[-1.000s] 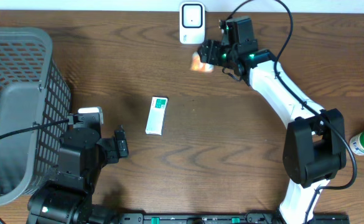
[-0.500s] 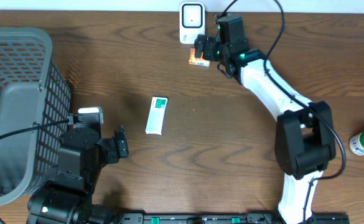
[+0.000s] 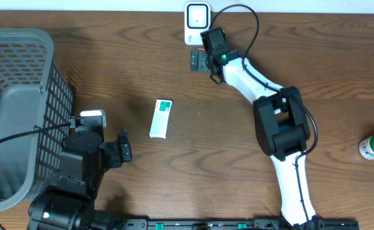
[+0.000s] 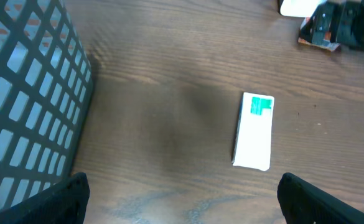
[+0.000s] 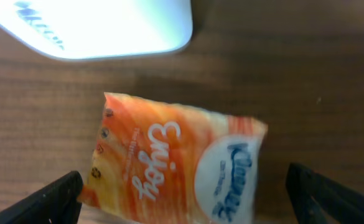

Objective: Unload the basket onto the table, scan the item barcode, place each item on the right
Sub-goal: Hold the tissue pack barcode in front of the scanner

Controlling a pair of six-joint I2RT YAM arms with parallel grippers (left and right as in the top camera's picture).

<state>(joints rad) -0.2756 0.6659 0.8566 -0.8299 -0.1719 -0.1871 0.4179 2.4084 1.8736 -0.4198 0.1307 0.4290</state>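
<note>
Right gripper (image 5: 185,199) jaws now apart, tissue pack (image 5: 175,165) released lower frame, below scanner (image 5: 94,25); scan likely done. Left gripper (image 4: 182,199) apart, idle.

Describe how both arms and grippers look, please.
The right arm has white links, black joint housings, a green light near the wrist and a looped black cable. The left arm is mostly black with a trailing black cable. The right gripper and left gripper have black fingers.

You are looking down at an orange tissue packet (image 5: 175,168) lying flat on the table (image 5: 306,74), a white scanner (image 5: 101,25) just beyond it, with the right gripper (image 5: 185,196) fingers (image 5: 45,199) standing wide on either side.
</note>
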